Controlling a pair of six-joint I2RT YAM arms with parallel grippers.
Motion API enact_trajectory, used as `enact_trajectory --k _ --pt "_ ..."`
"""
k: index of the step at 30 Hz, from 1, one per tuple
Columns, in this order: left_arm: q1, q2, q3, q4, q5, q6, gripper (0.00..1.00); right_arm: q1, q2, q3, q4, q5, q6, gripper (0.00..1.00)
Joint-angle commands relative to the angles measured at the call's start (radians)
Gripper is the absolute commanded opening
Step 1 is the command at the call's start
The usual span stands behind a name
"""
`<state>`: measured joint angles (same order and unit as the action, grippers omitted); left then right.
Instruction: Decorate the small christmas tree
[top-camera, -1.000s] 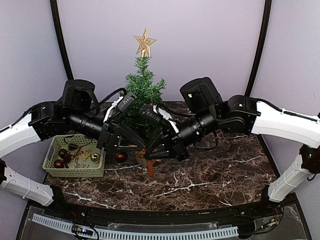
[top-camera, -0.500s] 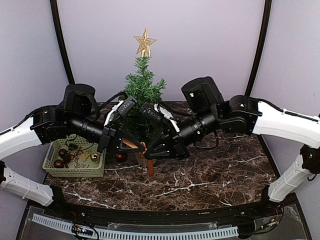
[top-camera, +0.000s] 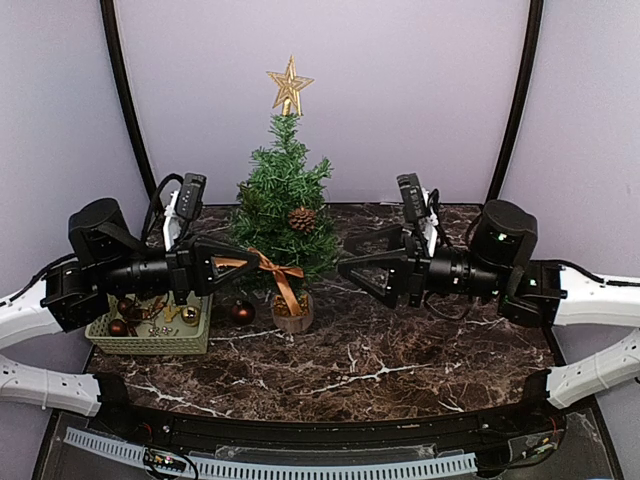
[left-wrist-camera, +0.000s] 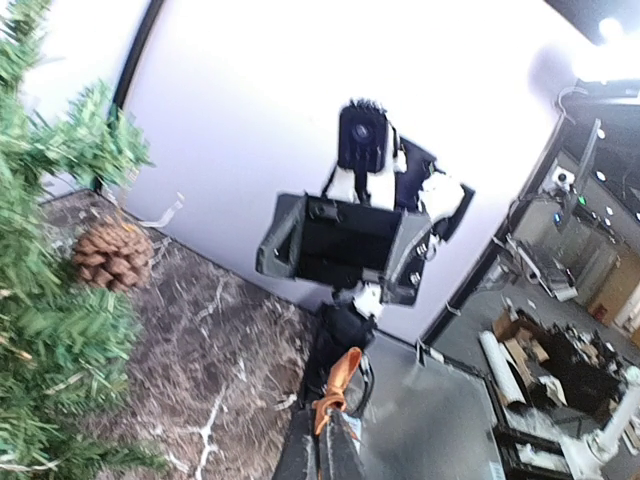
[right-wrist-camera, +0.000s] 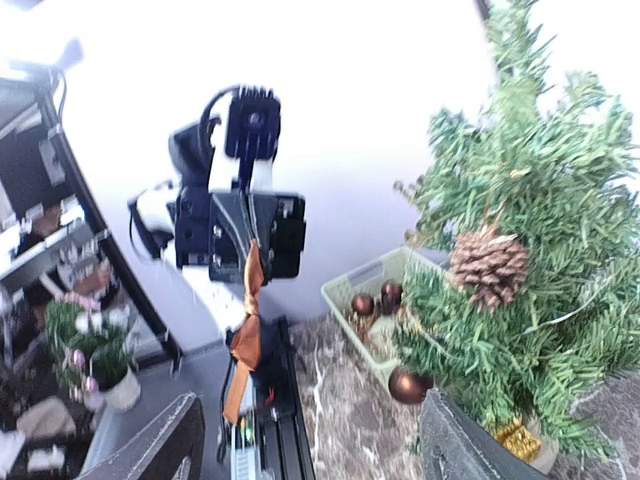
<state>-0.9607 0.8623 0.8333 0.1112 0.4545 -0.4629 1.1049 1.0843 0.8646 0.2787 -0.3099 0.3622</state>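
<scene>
**Entry: tree decorating, partly done.**

- **Basket** (top-camera: 148, 349), far left on the tabletop (top-camera: 400, 360): the brown and gold baubles (top-camera: 125, 307) inside are not yet hung.
- **Left gripper** (top-camera: 238, 265): clamped on one end of a bronze ribbon bow (top-camera: 272, 272), held beside the lower branches. The tails hang loose in front of the trunk. I cannot tell whether the bow touches the needles.
- **Loose brown bauble** (top-camera: 242, 312): on the tabletop, just left of the stump.
- **Small christmas tree** (top-camera: 280, 195): upright at centre rear on its wooden stump. A gold star (top-camera: 288, 87) sits on top and a pinecone (top-camera: 300, 219) hangs at mid-height.
- **Right gripper** (top-camera: 348, 262): jaws apart and empty, level with the lower branches on the tree's right.

**Judgement:** two pieces are placed, the bow looks to be next, and most of the basket is left.
</scene>
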Motion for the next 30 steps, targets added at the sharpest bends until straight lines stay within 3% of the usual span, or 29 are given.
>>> enact_trajectory --k 1,15,30 --pt "-0.005 -0.027 -0.074 0.264 -0.128 -0.047 0.00 0.057 0.030 -0.057 0.416 0.160 0.092 0.75" --pt "-0.004 -0.027 -0.114 0.333 -0.132 -0.101 0.00 0.112 0.268 0.099 0.469 0.081 0.060 0.61" --pt "-0.005 -0.039 -0.136 0.340 -0.137 -0.117 0.00 0.132 0.353 0.165 0.514 0.072 0.047 0.20"
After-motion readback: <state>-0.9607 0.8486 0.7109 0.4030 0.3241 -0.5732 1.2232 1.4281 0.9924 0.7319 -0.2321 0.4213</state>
